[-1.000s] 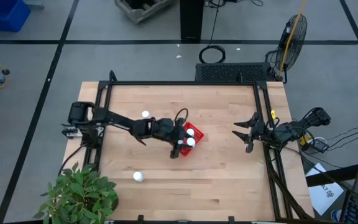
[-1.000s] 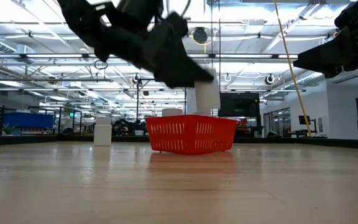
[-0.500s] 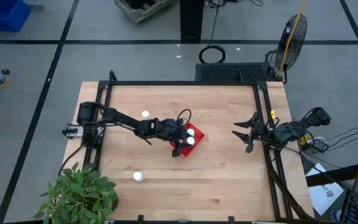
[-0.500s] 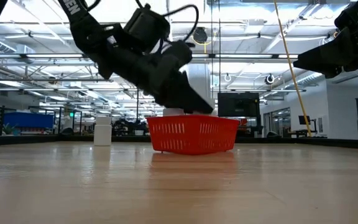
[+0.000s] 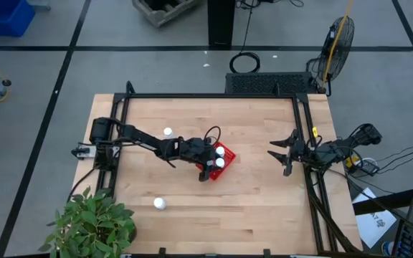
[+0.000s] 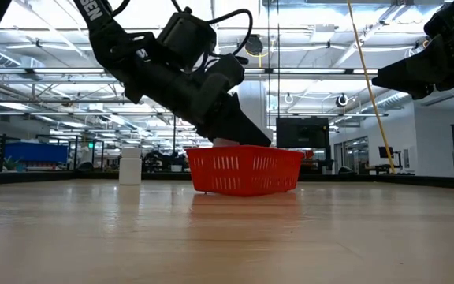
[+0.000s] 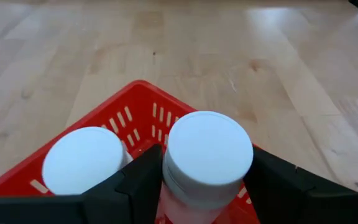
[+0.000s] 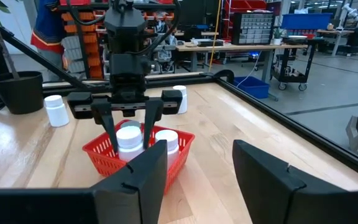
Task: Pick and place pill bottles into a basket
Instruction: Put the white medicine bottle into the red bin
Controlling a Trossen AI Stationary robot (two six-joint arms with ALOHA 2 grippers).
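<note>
Left gripper (image 7: pixel 207 186) clamped on a pill bottle (image 7: pixel 208 155), lowered inside the red basket (image 7: pixel 143 99) just beside a second bottle (image 7: pixel 82 160). Right gripper (image 5: pixel 281 156) well apart, fingers partly open.

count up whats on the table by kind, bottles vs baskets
pill bottles: 5 in view
basket: 1
total: 6

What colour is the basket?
Bright red, with slotted mesh-like walls; clearest in the right wrist view.
</note>
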